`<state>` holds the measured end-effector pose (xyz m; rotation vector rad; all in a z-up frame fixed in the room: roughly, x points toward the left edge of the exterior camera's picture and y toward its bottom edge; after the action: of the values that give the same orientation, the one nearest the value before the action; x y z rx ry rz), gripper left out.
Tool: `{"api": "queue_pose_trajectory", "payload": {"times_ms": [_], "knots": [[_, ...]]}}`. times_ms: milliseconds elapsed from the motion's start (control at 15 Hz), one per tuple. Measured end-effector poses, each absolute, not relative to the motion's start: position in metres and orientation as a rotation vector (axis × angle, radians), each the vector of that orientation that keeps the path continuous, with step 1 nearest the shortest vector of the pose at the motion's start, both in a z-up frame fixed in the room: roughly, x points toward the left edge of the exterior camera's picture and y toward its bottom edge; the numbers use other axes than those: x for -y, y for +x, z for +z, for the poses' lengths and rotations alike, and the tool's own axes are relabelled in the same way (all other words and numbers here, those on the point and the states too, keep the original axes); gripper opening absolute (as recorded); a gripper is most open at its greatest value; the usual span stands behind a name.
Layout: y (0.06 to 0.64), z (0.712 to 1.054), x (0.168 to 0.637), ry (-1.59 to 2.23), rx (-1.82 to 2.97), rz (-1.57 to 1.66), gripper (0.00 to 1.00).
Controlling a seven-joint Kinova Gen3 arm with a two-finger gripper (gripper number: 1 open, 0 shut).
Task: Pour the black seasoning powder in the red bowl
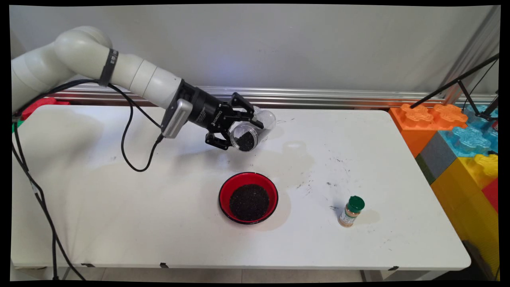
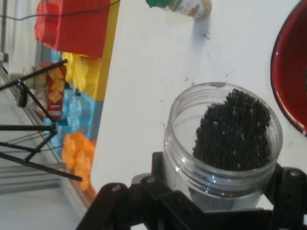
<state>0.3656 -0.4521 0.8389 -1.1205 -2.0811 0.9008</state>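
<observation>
The long white rectangular table [image 1: 119, 207] takes up most of the room in front of me, its top marked with a few dark smudges and stray specks right of the middle. Off its right end stands a stack of big plastic building blocks in orange, blue, grey, yellow and red [image 1: 458, 139], with a thin black tripod leg crossing above them.

The white robot arm [image 1: 99, 63] reaches in from the upper left, black cables drooping from it down to the table's left side. Its black two-finger gripper [image 1: 239, 131] is clamped on a clear plastic jar [image 1: 253, 129], one finger on each side of the jar's wall. The jar is held in the air above the back half of the table, tipped over on its side with its open mouth facing the near edge. A heap of small black grains [image 2: 232, 132] sits inside, banked against the lower wall near the mouth.

Below and a little nearer stands a round red bowl with a dark rim [image 1: 248, 197], well apart from the jar and holding a bed of the same black grains.

To the bowl's right, a small spice bottle with a green cap [image 1: 351, 211] stands upright.
</observation>
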Motion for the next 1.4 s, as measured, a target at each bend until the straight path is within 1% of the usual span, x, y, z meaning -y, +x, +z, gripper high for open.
{"api": "queue_pose_trajectory", "payload": {"times_ms": [733,1400], "knots": [[0.348,0.843,0.475,-0.654,2.210,0.611,0.00],[0.330,0.842,0.514,-0.131,2.244,0.367,0.00]]}}
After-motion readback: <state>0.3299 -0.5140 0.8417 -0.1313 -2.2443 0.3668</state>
